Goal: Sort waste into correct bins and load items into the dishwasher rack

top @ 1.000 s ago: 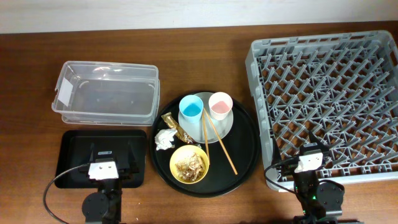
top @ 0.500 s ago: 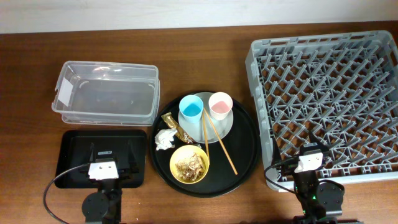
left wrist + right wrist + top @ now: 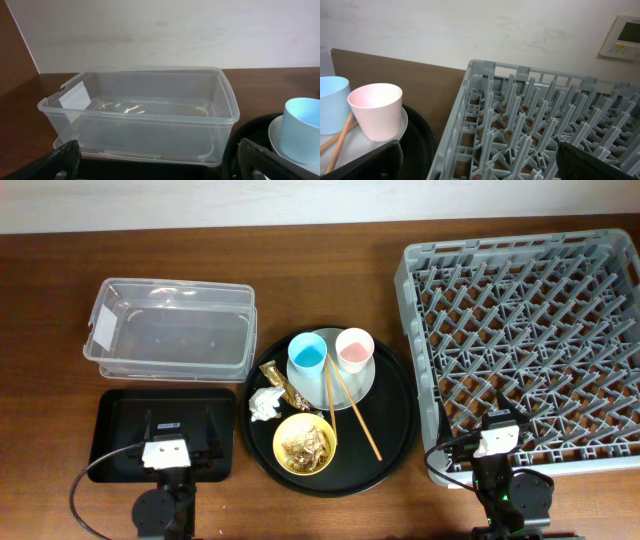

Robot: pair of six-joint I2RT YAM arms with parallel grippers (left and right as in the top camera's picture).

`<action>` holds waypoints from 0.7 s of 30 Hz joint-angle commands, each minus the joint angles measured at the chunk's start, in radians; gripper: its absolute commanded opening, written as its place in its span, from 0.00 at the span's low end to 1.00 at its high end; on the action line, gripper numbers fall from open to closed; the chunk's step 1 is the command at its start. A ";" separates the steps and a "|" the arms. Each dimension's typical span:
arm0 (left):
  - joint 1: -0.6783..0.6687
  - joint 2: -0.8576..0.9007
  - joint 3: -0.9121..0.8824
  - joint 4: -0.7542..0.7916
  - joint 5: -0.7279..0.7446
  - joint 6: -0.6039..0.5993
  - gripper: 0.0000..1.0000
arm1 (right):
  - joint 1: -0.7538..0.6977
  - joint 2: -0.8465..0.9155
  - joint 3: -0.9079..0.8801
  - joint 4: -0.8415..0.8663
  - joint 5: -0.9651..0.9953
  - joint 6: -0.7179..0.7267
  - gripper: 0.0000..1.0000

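Note:
On the round black tray lie a white napkin, a gold-brown wrapper, a yellow bowl holding tan scraps, a grey-white plate with a light-blue cup and a pinkish cup, and chopsticks. The clear tub and shallow black tray are at left, the grey rack at right. My left gripper is open over the black tray, facing the tub. My right gripper is open over the rack's near edge.
The brown wooden table runs back to a white wall. A wall thermostat shows behind the rack. The pinkish cup and light-blue cup stand left of the rack in the right wrist view.

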 commanded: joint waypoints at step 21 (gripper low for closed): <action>0.003 0.090 0.398 -0.205 0.203 -0.179 0.99 | -0.006 -0.007 -0.005 -0.004 -0.005 0.004 0.99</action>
